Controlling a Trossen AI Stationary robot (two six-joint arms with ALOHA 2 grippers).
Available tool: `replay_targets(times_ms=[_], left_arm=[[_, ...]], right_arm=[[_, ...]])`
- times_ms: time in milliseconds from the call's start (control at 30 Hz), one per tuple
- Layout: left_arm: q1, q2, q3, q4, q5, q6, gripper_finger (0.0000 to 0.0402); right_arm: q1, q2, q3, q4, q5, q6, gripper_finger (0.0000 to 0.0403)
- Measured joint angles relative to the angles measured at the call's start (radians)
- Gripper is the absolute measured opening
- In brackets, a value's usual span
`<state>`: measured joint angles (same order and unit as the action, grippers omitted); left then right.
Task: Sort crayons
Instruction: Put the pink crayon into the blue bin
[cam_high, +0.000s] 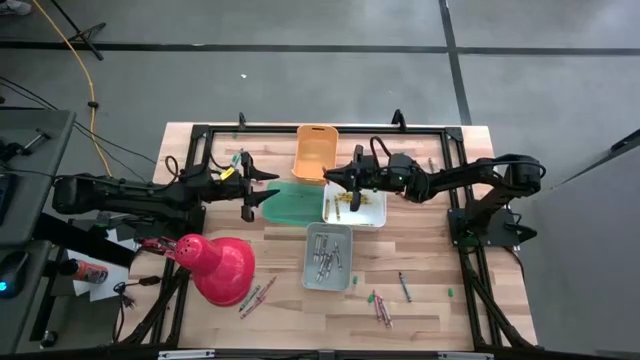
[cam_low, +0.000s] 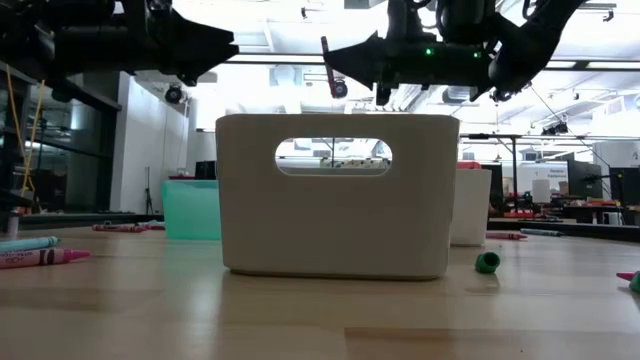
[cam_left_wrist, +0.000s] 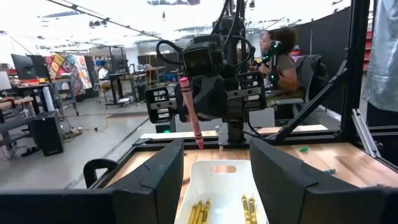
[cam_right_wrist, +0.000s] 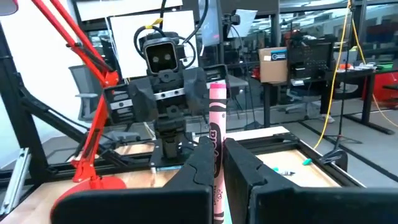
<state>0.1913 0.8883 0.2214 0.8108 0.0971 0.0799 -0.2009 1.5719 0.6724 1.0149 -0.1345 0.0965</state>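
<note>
The right gripper (cam_high: 330, 179) is clenching a pink crayon (cam_right_wrist: 217, 130) above the bins' rims; the left gripper (cam_high: 268, 186) is facing it, jaws released, a gap between.

Pale wood table (cam_high: 420, 310), smooth plastic bins (cam_high: 328, 256)

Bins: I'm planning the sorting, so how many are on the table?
4: orange bin at the far edge, green bin beside white bin, grey bin nearer the front.

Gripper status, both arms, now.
Left gripper: open, holding nothing, over the green bin.
Right gripper: shut on a pink crayon.
</note>
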Motion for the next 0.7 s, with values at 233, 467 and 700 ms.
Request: replay_targets(times_ms=[233,467,700], left_arm=[[0.000,0.000,0.000,0.003,0.000,0.000,0.0170],[0.000,0.000,0.000,0.006,-0.002,0.001,0.0170],[0.000,0.000,0.009,0.011,-0.013,0.040,0.0170]], right_arm=[[0.027,0.000,0.000,0.000,-0.002,-0.027,0.0002],[0.038,0.000,0.000,0.000,-0.040,-0.037,0.0002],[0.047,0.029,0.010,-0.006,-0.050,-0.037,0.0002]])
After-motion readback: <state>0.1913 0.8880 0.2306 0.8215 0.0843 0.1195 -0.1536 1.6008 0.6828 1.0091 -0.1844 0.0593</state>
